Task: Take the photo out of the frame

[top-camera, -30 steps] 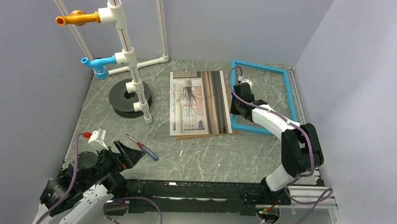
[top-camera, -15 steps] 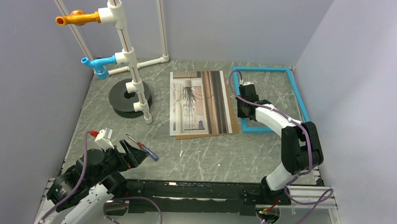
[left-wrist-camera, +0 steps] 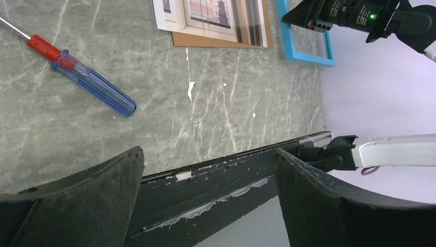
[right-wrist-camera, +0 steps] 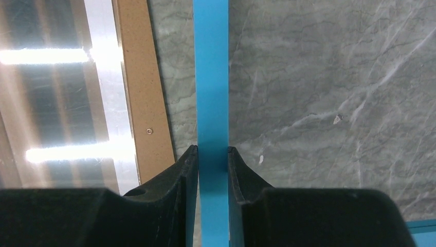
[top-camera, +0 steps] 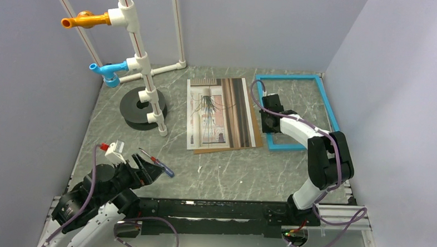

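Right fingers (right-wrist-camera: pixel 164 206) clamp frame (right-wrist-camera: pixel 211 77) rail; photo (top-camera: pixel 219 112) lies just beside

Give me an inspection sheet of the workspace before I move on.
Surface: grey marbled table.
Job's things: photo lies on a brown board, outside the blue frame; a strip of table separates board and frame.
Clutter: screwdriver near the left arm; pipe stand beside a black disc, far left.
Grippers: left gripper open, empty; right gripper shut on the frame's left rail.
Cables: purple cable runs along each arm.
Surroundings: lilac walls on three sides.
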Controlling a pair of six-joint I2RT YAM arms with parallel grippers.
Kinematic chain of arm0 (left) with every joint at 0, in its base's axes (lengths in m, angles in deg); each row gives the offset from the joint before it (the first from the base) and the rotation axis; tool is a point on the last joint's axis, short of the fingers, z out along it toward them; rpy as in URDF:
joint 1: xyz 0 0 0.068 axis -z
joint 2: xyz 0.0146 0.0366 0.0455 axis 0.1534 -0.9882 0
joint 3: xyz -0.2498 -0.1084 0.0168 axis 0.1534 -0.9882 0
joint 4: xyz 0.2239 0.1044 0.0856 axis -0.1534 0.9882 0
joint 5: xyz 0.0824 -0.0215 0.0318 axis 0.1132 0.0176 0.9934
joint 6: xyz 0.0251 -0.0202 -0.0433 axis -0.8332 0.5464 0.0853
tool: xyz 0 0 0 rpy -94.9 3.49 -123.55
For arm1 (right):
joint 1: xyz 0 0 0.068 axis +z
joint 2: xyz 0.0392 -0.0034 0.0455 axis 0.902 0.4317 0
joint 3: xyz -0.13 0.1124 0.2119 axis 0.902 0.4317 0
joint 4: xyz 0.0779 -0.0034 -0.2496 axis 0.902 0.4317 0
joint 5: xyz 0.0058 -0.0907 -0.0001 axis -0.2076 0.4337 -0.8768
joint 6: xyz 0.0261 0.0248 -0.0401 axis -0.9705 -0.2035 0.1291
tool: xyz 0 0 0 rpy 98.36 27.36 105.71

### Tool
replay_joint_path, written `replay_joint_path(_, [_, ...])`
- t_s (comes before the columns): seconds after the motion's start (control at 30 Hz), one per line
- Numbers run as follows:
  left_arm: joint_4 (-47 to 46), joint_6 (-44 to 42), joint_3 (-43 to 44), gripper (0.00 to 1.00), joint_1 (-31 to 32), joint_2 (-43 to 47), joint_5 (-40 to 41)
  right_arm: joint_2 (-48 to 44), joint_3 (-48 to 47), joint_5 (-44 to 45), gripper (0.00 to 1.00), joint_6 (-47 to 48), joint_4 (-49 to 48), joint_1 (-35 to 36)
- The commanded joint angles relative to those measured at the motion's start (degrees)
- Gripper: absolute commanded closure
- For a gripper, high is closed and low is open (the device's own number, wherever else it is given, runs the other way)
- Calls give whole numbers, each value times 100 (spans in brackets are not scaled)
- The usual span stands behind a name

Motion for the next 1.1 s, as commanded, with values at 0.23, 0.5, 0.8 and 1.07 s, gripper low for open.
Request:
replay_joint_path(0.23, [-971, 67, -180, 3, -12, -457, -486, -355, -173, 379, 54, -60, 123, -16])
replay_joint_path(0.5, [-1929, -13, -426, 3, -12, -1230, -964, -1307, 468, -1228, 37, -352, -665, 4])
replay_joint_path(0.8, [-3786, 100, -938, 6, 14, -2573, -1542, -2213, 1796, -2896, 37, -1223, -2221, -21])
replay_joint_path(1.07, [-4348, -154, -421, 6, 541, -4244, -926, -2067, 2333, -3295, 38, -1896, -2824, -288])
